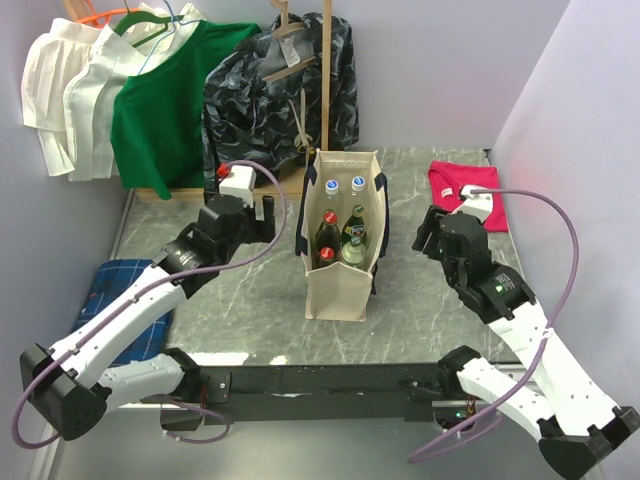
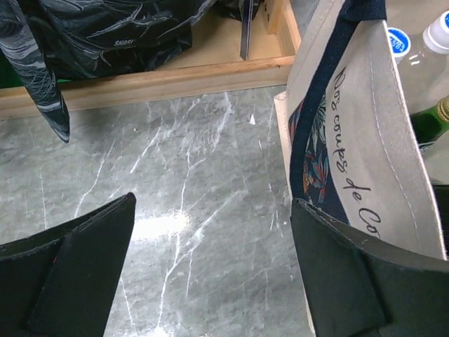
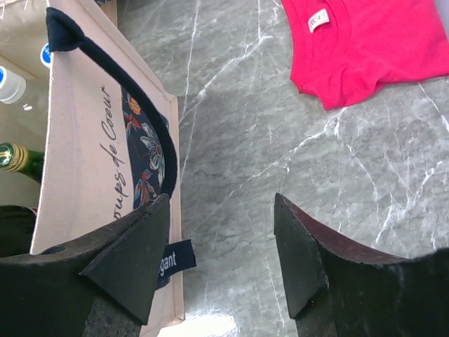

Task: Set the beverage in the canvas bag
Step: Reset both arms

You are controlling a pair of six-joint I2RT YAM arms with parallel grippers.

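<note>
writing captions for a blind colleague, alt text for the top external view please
A cream canvas bag stands upright on the table, holding several bottles. The left gripper and right gripper flank it, open and empty. Clothes hang behind; a pink shirt lies at right.

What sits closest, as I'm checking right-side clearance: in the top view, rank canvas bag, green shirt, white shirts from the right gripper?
From the right gripper:
1. canvas bag, just to its left.
2. green shirt, hanging back left.
3. white shirts, far left corner.
</note>
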